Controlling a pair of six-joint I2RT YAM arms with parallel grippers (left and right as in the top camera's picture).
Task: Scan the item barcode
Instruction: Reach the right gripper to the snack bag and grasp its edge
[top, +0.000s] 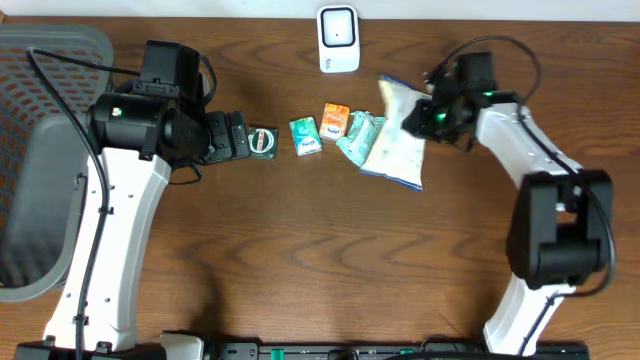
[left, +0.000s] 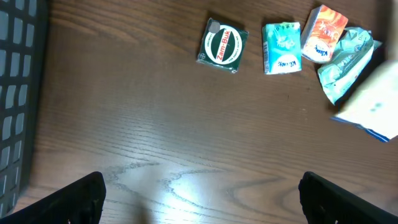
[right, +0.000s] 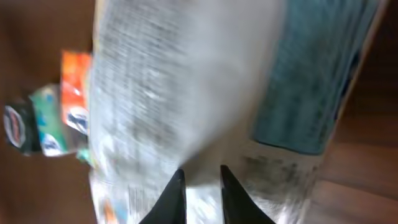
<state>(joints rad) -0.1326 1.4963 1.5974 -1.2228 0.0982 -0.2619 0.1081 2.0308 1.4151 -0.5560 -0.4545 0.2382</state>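
Now my right tool is pinching the edge of the white packet, its fingers nearly pressed together on the film. The packet sits at the right end of the row of small packs, near the scanner, overlapping the teal pouch. My left tool is spread wide above the worktop, near the green Zam-Buk box.

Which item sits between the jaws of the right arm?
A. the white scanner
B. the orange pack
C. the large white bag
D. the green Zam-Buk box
C: in the right wrist view the jaws stand close together with the edge of the large white bag pinched between them, and the overhead view shows that arm at the bag.
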